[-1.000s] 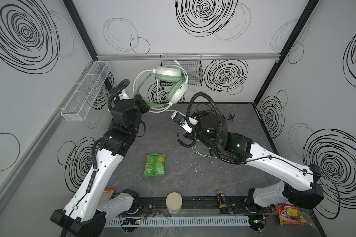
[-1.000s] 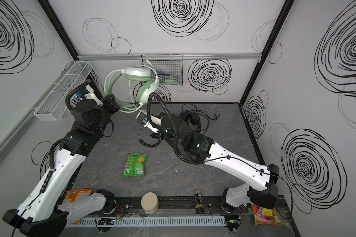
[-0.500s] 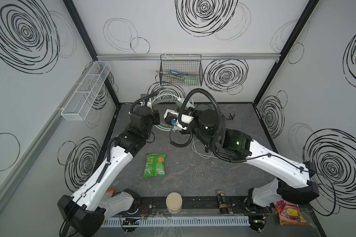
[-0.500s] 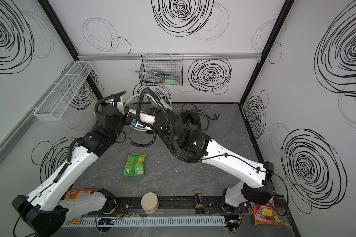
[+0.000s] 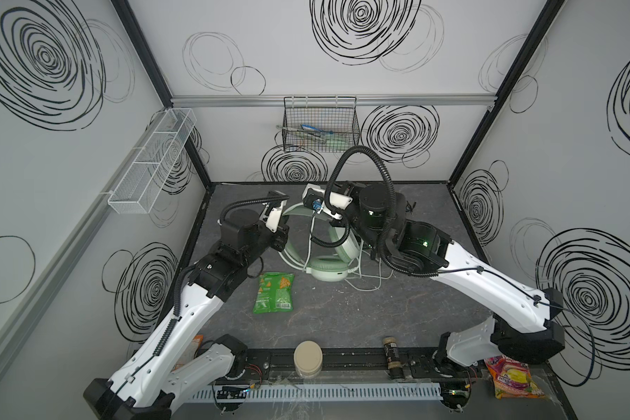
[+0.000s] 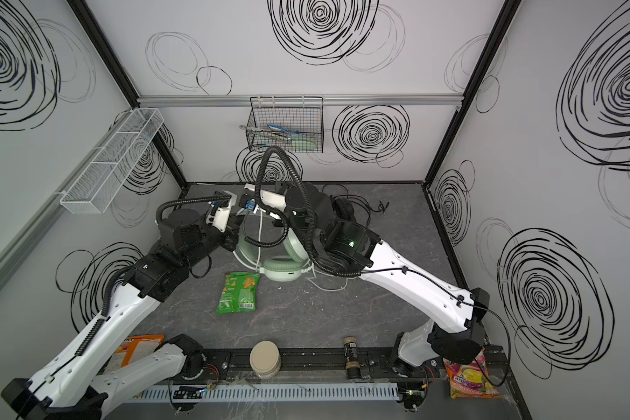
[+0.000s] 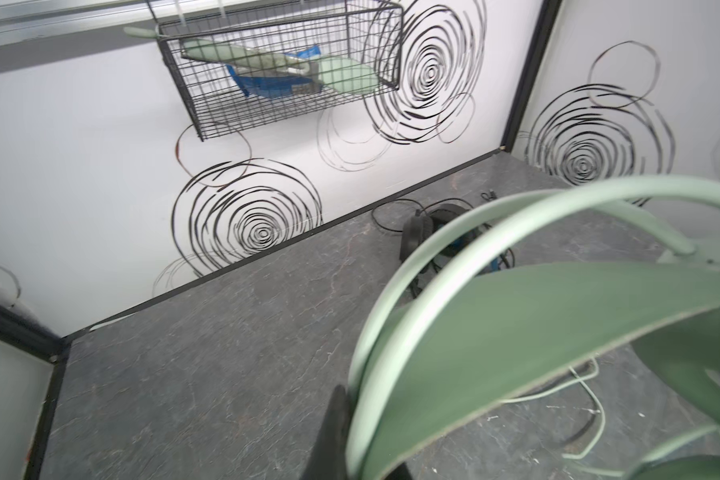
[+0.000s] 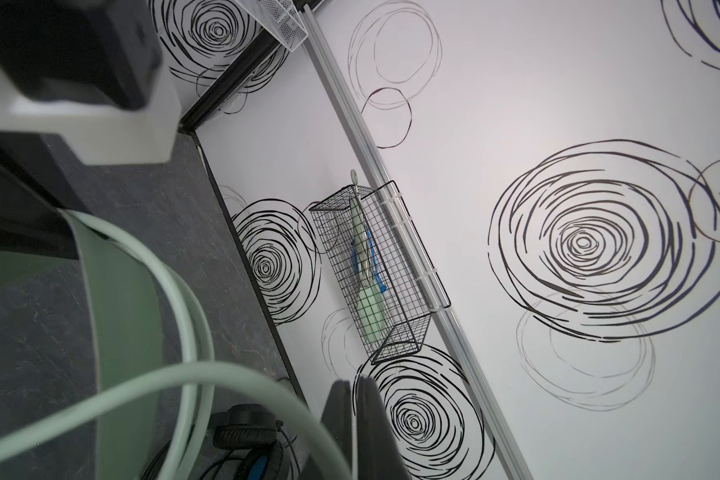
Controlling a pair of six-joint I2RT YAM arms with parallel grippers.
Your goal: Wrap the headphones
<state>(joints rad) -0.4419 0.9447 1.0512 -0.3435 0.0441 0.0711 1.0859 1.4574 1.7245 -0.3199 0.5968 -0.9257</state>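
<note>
On the table (image 5: 342, 320) a round lid (image 5: 308, 359) is set at the near edge, and a green bag (image 5: 273, 292) is laid flat mid-table. Just beyond, the mint headset (image 5: 328, 269) is held up above the table, with its pale cable (image 7: 549, 387) strewn beside it. Its band is pinched by the left gripper (image 5: 283, 240). The right gripper (image 8: 355, 380) is pressed narrow close to the band; whether anything is caught cannot be told. The black headset (image 6: 344, 209) is seen by the far edge

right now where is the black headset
In a top view the black headset lies near the back wall, right of centre, behind the right arm and beyond the mint-green headset.
</note>
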